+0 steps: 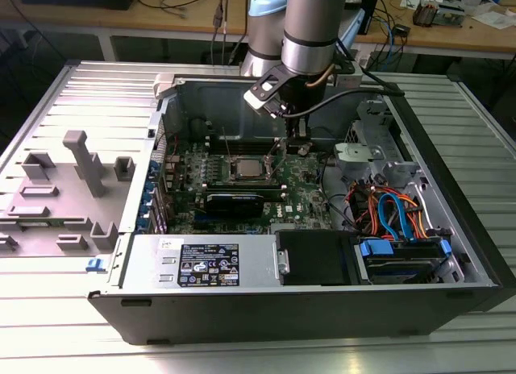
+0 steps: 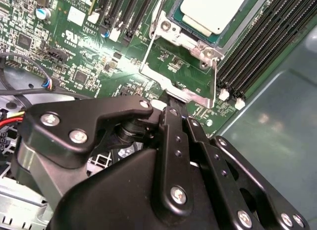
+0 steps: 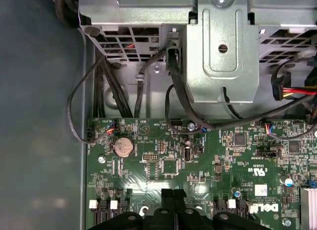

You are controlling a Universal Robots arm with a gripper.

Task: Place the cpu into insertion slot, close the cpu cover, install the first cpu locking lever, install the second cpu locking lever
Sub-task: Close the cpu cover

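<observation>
The cpu [image 2: 213,9], a square chip with a silver top, lies in the insertion slot [image 1: 230,168] on the green board; the exterior view shows the cpu [image 1: 246,166] mid-board. The cpu cover [image 2: 198,46], a metal frame plate, stands open, tilted up off the chip. A thin metal lever rod [image 2: 151,36] runs along one side of the cover. My gripper [image 2: 171,105] is shut, and its black fingertips rest at the cover's protruding end tab [image 2: 190,93]. The exterior view has the gripper [image 1: 295,144] hanging just to the right of the socket. Both fingers press together in the first wrist view, gripper [image 3: 173,198].
Long black memory slots [image 2: 267,46] flank the socket. A black card [image 1: 234,201] lies in front of it, with the power supply [image 1: 205,265] nearer. A metal drive cage [image 3: 223,46] and cables [image 1: 391,209] crowd the exterior view's right. A grey fixture [image 1: 85,160] stands outside the case.
</observation>
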